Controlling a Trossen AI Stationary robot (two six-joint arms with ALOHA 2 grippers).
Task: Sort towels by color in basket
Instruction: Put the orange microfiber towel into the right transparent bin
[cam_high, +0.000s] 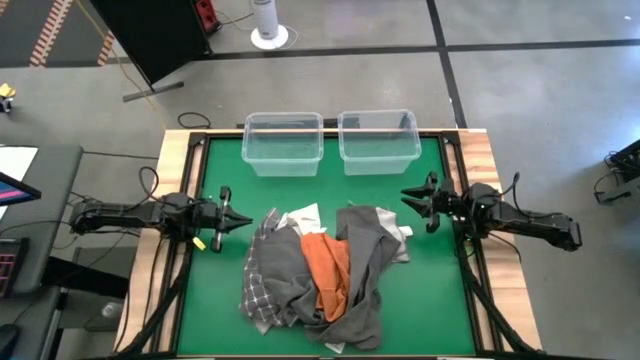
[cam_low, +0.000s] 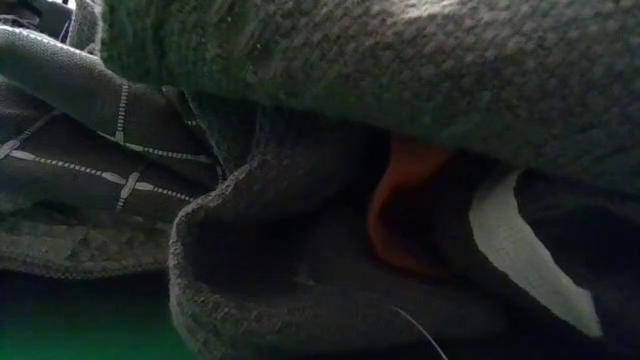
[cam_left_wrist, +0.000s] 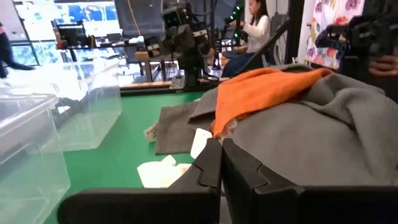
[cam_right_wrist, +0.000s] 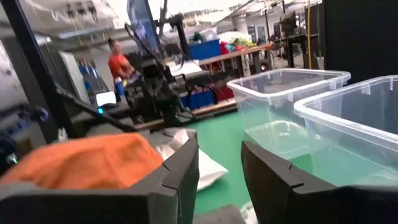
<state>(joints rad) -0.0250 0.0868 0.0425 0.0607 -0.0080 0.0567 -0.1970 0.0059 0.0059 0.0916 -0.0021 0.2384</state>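
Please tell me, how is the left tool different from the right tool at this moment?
The left tool is shut, its fingers pressed together, while the right tool stands open with a clear gap. The left tool sits at the pile's left edge, near the checked towel; the right tool sits at the pile's right edge, nearer the right bin. Both hold nothing and point inward at the towels.
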